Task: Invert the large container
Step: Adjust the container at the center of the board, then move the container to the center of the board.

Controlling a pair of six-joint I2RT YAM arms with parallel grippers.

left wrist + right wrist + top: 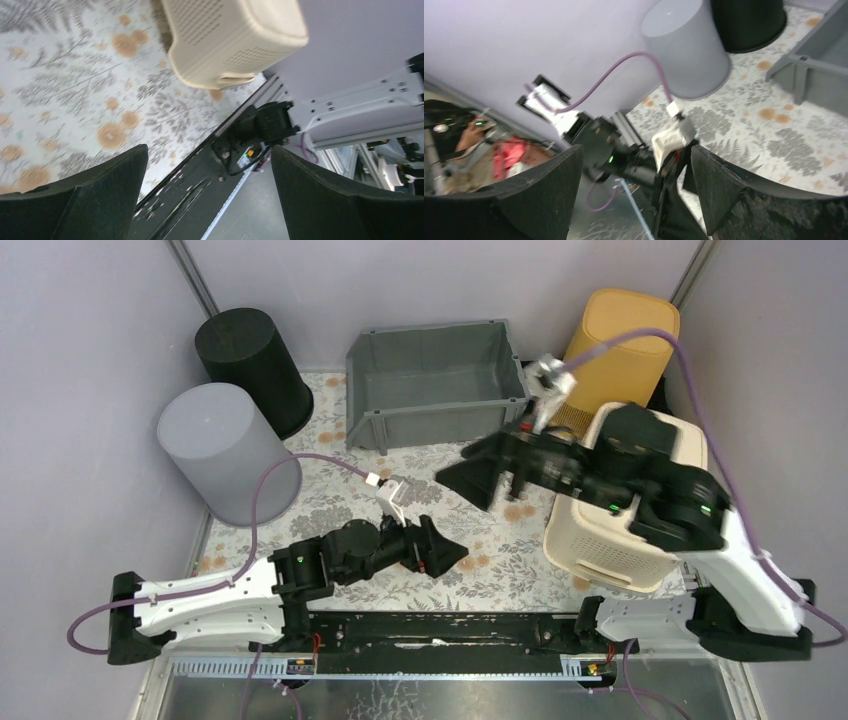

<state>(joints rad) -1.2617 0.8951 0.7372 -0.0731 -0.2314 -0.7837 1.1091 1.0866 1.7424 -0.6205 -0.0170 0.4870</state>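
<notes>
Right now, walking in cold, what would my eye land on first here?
Probably the two grippers, both open over a flowered tablecloth: the right gripper mid-table, the left gripper nearer the front. Next come the containers: a cream perforated basket beneath the right arm, a grey tub and a black tub at back left, and a grey crate at back centre.

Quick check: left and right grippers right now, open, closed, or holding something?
Left black two-finger gripper: open, holding nothing.
Right black two-finger gripper: open, holding nothing.
</notes>
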